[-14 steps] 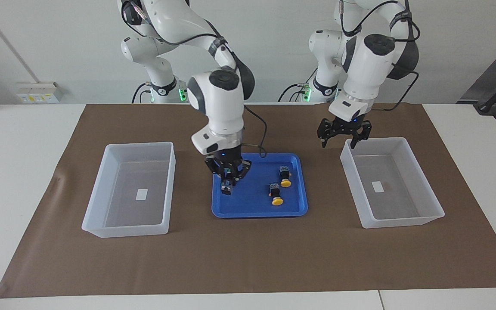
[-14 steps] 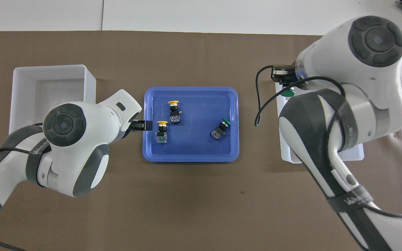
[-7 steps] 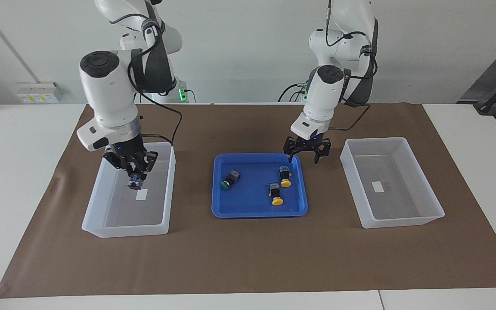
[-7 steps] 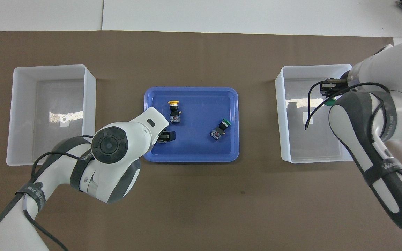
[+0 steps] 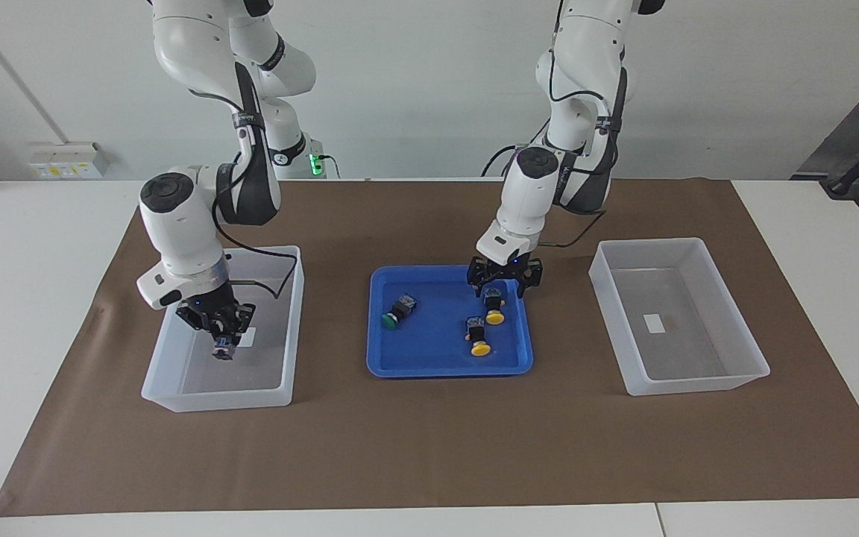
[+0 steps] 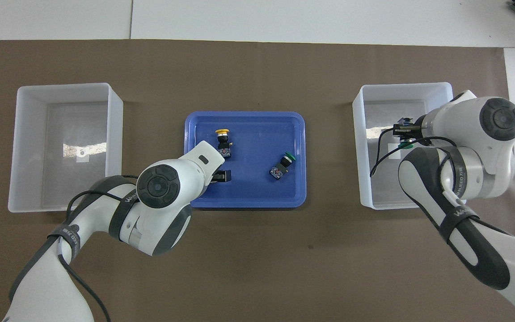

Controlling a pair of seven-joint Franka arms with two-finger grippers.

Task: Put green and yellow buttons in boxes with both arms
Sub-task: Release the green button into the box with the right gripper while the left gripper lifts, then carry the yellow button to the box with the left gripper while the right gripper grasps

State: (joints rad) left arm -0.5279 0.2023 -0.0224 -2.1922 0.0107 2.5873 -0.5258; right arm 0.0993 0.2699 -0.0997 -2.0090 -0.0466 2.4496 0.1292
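Right gripper (image 5: 222,344) w/ green button (image 6: 405,145) lower in box (image 5: 176,388); left gripper (image 5: 504,287) down over yellow button (image 5: 493,304)

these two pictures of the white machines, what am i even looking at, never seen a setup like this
These are two robot arms at a table. One picture faces them from across it; the other looks down from above their end.

On the brown mat sits a blue tray between two clear boxes. The tray holds one green button and two yellow buttons.

The right gripper is lowered into its box, shut on another green button. The left gripper hangs open over the yellow button nearer the robots. The other box holds only a small label.
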